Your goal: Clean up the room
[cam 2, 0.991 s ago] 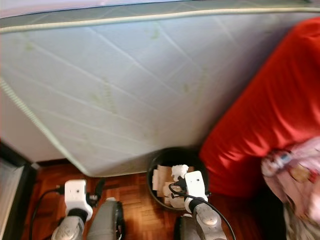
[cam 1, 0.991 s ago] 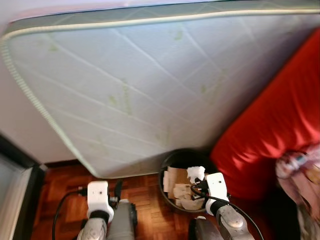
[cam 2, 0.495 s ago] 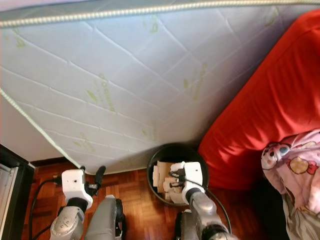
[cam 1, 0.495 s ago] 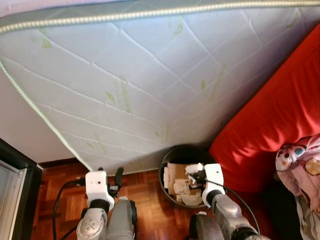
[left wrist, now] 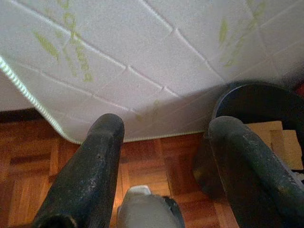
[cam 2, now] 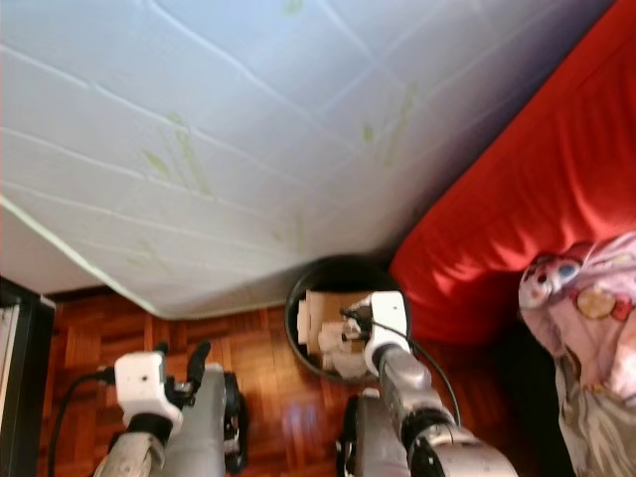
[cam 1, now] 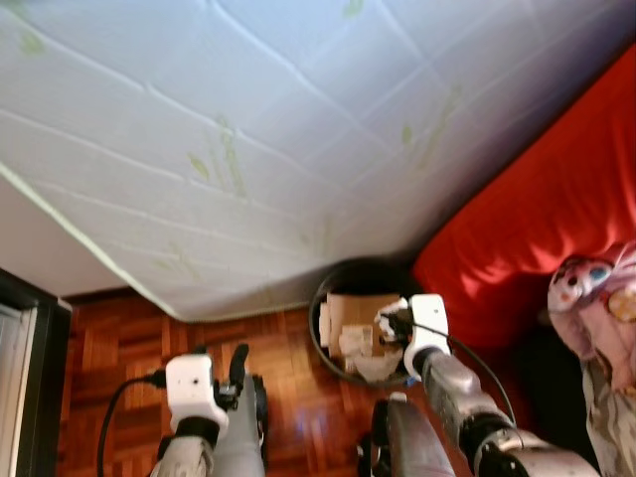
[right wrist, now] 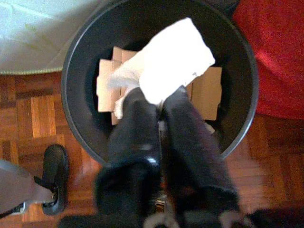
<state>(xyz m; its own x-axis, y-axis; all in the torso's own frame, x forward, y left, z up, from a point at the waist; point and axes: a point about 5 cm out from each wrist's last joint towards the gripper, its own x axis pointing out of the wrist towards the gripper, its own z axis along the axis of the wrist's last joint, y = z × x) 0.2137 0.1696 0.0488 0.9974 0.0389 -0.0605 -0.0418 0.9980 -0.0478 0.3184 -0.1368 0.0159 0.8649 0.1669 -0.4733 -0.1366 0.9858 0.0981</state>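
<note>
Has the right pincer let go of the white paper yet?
No, the right pincer is shut on the white paper, holding it over the black bin.

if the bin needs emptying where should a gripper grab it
Likely the rim of the black bin, on the side facing the wood floor, coming from above with one finger inside and one outside. The thin round wall suits a pinch; the mattress and red cushion crowd the other sides. The right gripper is shut on a white paper wad above it.
</note>
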